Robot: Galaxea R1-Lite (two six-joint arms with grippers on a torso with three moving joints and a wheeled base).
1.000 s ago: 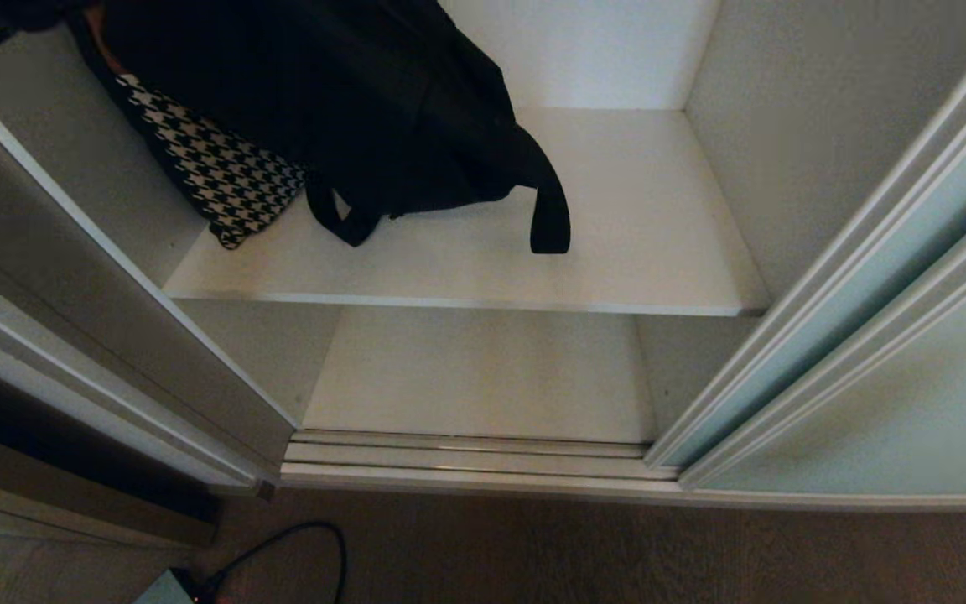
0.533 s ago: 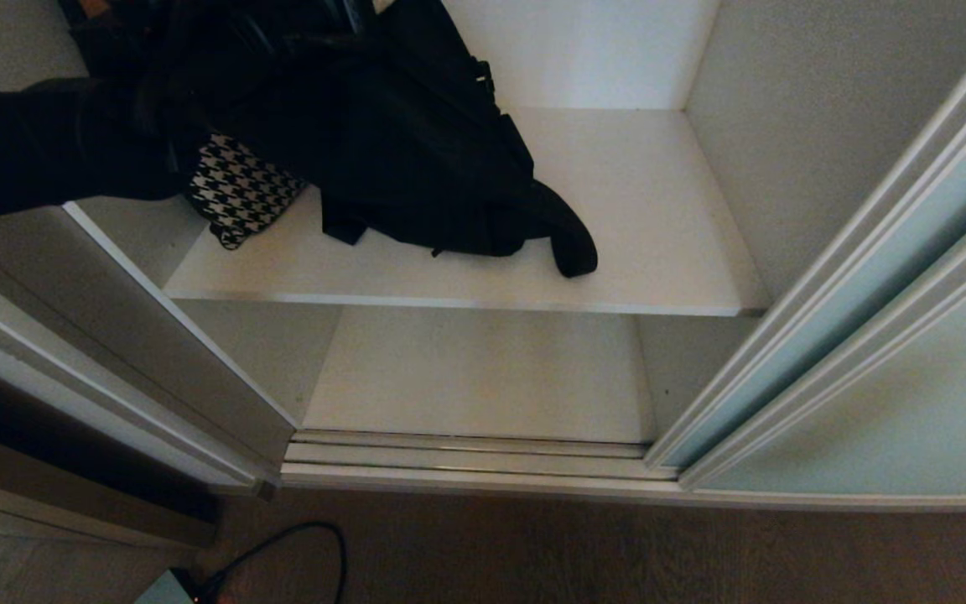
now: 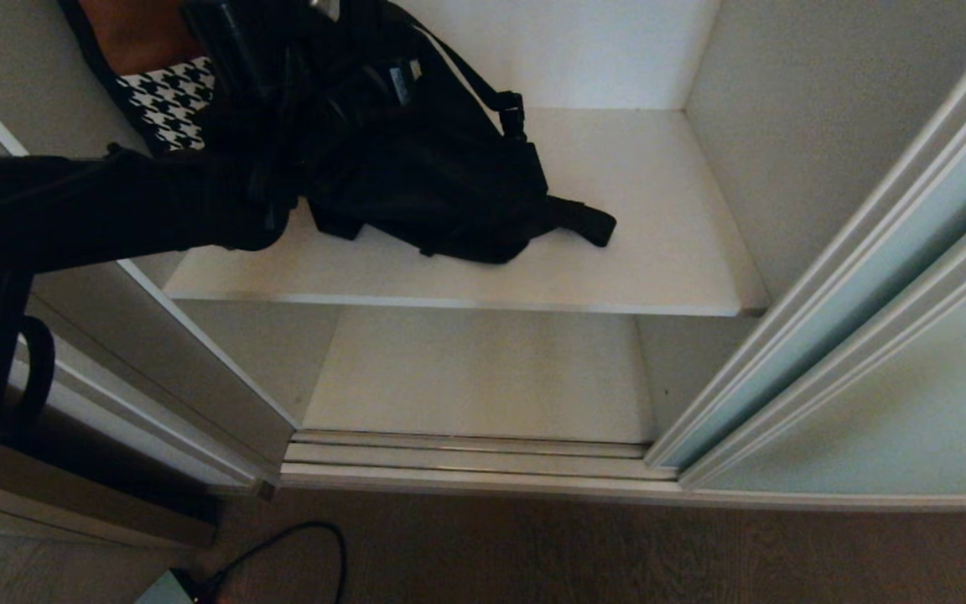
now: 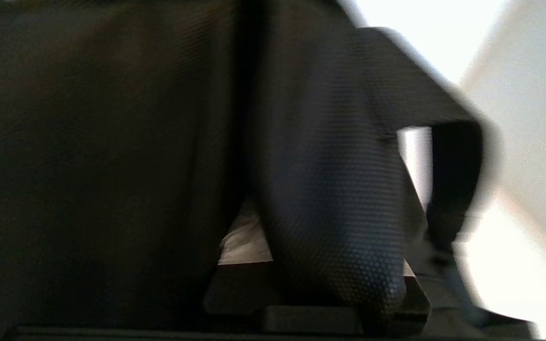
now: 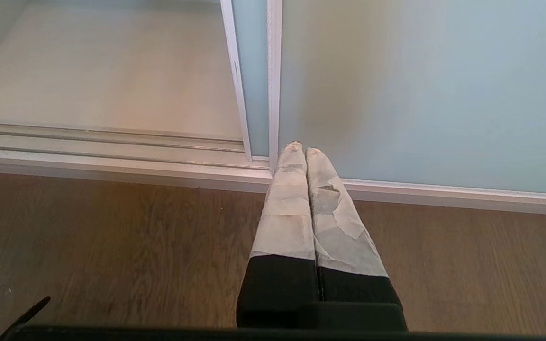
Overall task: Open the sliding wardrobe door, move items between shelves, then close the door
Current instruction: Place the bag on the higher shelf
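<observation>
A black bag [image 3: 441, 184] is laid on the upper shelf [image 3: 651, 252] of the open wardrobe, gripped at its top by the left claw [image 3: 282, 109]; the right claw [image 5: 301, 150] is pressed shut near the sliding door [image 5: 420, 94].

head: high, looking down | wrists: close-up | shared: door track [image 3: 466, 457]

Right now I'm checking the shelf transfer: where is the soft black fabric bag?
In the head view, the soft black fabric bag lies on the left half of the white upper shelf, beside a houndstooth item, with the left gripper at its top.
</observation>
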